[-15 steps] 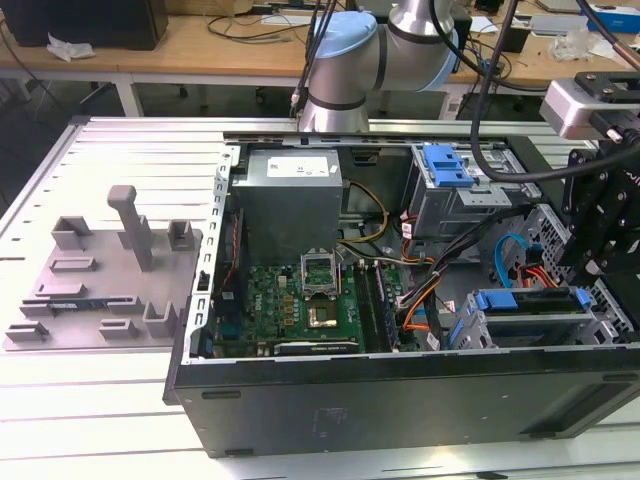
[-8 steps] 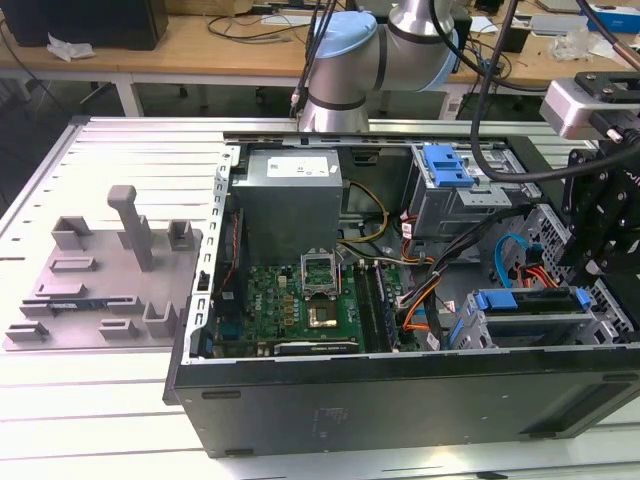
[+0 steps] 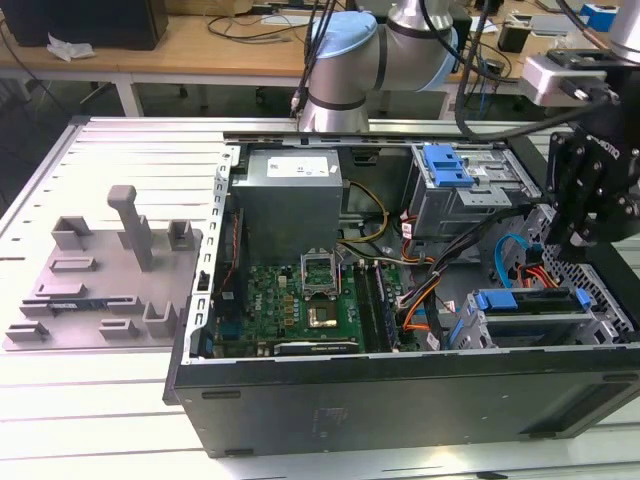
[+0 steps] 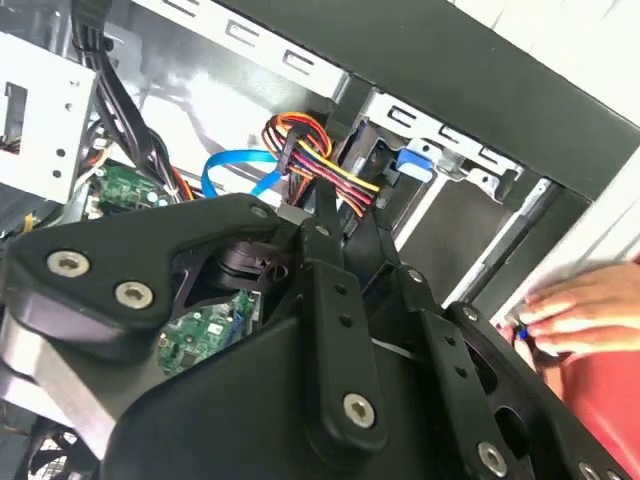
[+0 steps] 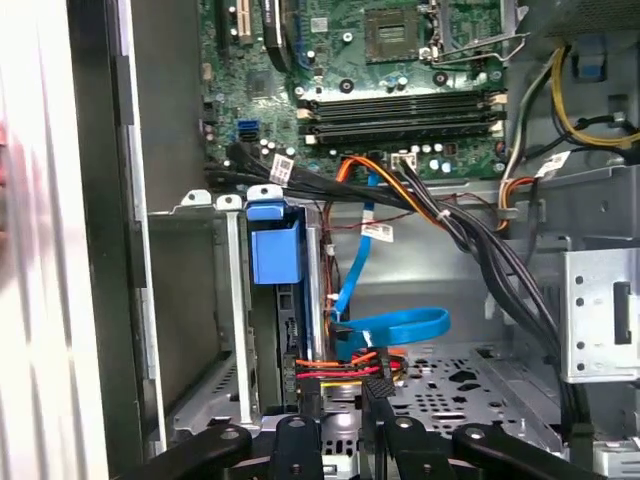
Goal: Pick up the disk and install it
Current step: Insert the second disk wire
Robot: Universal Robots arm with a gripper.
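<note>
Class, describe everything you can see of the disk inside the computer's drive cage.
The disk lies slotted in the metal drive cage at a corner of the open computer case, on the exterior view's right. A blue plastic rail runs along its exposed edge, with a silvery-grey body beneath. The cage's walls flank it closely. Its label is hidden.
</note>
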